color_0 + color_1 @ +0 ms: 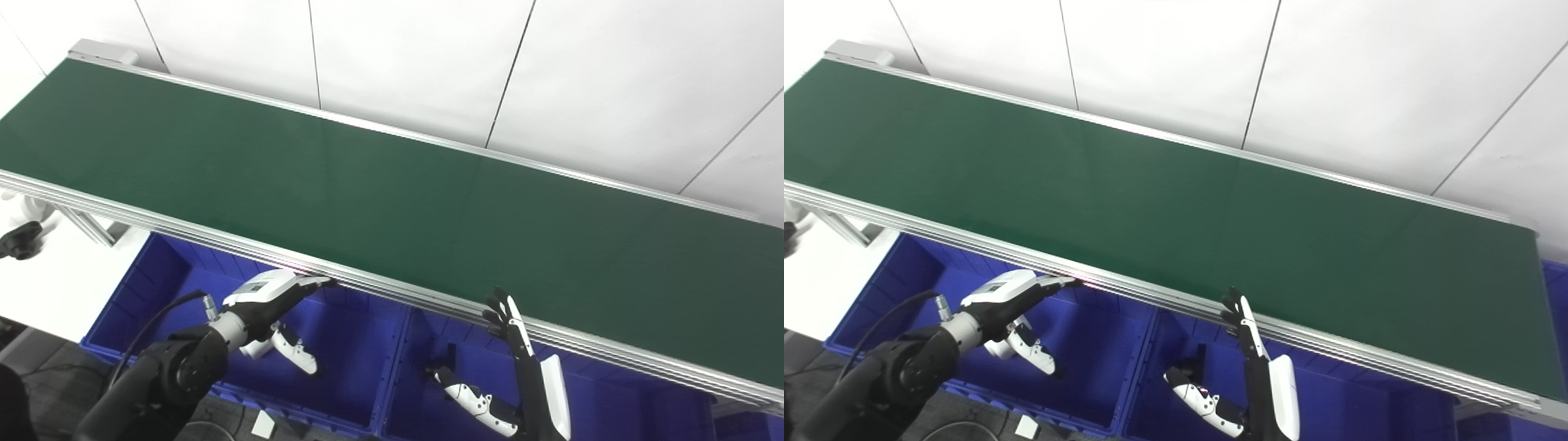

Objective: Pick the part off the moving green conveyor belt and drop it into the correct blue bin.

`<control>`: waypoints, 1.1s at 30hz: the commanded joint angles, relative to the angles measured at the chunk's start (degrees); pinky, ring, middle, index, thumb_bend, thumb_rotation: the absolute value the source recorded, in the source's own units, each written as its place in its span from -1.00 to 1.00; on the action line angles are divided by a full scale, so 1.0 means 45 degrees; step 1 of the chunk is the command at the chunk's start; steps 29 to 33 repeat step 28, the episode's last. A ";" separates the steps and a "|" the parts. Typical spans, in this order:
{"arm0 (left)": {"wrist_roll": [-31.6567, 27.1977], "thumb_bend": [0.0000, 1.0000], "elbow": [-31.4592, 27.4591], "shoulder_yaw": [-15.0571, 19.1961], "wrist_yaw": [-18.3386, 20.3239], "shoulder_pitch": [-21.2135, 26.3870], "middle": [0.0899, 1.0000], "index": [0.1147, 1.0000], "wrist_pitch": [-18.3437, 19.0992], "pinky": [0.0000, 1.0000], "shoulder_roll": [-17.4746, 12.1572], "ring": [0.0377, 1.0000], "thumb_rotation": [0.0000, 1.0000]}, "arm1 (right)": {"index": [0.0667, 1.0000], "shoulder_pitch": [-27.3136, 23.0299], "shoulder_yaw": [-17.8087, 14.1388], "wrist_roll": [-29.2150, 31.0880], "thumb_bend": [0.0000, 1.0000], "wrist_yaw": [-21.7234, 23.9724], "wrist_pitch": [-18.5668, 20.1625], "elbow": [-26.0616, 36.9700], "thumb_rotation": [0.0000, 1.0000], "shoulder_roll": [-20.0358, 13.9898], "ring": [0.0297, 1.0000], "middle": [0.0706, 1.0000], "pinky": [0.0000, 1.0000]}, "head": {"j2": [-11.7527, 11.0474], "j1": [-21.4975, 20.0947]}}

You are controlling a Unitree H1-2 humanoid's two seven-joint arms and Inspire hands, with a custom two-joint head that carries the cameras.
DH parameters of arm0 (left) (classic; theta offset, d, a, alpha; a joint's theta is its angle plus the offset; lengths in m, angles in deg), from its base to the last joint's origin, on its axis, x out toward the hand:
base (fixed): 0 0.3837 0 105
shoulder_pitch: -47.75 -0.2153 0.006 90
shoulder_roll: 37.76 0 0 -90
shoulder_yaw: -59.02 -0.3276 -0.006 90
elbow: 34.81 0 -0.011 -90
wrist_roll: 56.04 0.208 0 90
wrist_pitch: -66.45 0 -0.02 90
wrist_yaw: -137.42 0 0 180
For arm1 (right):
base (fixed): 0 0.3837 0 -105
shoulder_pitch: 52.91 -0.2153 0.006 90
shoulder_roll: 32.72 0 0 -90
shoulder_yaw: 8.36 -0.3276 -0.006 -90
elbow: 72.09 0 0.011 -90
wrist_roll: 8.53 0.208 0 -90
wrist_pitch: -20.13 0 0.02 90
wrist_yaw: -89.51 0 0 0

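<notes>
Oddly, no part shows anywhere on the belt [392, 202]: its green surface runs bare from end to end, so which way the part lies from either hand cannot be told. The left hand is moving fast and the right waits, both at the belt's near rail, over the bins [343, 361]. Left hand [275, 297] is released, fingers stretched toward the rail and holding nothing. Right hand [511, 324] is released too, fingers upright beside the rail (thumb spread aside). Whichever hand the part nears first looks best placed to reach up over the rail.
</notes>
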 commanded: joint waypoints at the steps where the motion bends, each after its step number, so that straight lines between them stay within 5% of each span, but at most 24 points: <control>1: -0.2397 0.55 -0.0756 0.0407 -0.0271 -0.0100 1.00 0.99 -0.1272 0.79 0.0423 1.00 -0.43 | 0.92 0.0148 -0.0004 0.0180 0.38 0.0124 0.0132 0.0584 -0.16 -0.0009 0.73 0.80 0.60 | -0.0123 -0.0455; 8: -0.5909 0.60 -0.1016 0.0335 -0.0286 -0.1080 1.00 1.00 -0.3525 0.93 0.1548 1.00 -0.11 | 0.90 0.0577 0.0040 -0.0143 0.45 0.0098 0.0184 0.0570 -0.17 0.0022 0.74 0.81 0.60 | -0.0593 -0.2656; 15: -0.8082 0.43 0.0355 0.0392 -0.0137 -0.1486 0.98 0.94 -0.5990 0.92 0.1737 0.96 -0.38 | 0.91 0.1279 0.0068 -0.0407 0.48 -0.0172 0.0264 0.0722 -0.14 0.0204 0.74 0.80 0.60 | -0.0798 -0.3784; 22: -0.8581 0.44 0.0657 0.0215 0.0195 -0.1419 0.97 0.91 -0.6789 0.88 0.1516 0.94 -0.42 | 0.90 0.1938 0.0073 -0.0726 0.49 -0.0506 0.0229 0.0997 -0.13 0.0382 0.74 0.82 0.60 | -0.0860 -0.4593; 33: -0.8591 0.49 0.0396 0.0089 0.0363 -0.1449 0.97 0.92 -0.6789 0.87 0.1236 0.94 -0.37 | 0.90 0.2384 0.0170 -0.1035 0.50 -0.0770 0.0198 0.1107 -0.18 0.0510 0.75 0.82 0.60 | -0.0886 -0.5034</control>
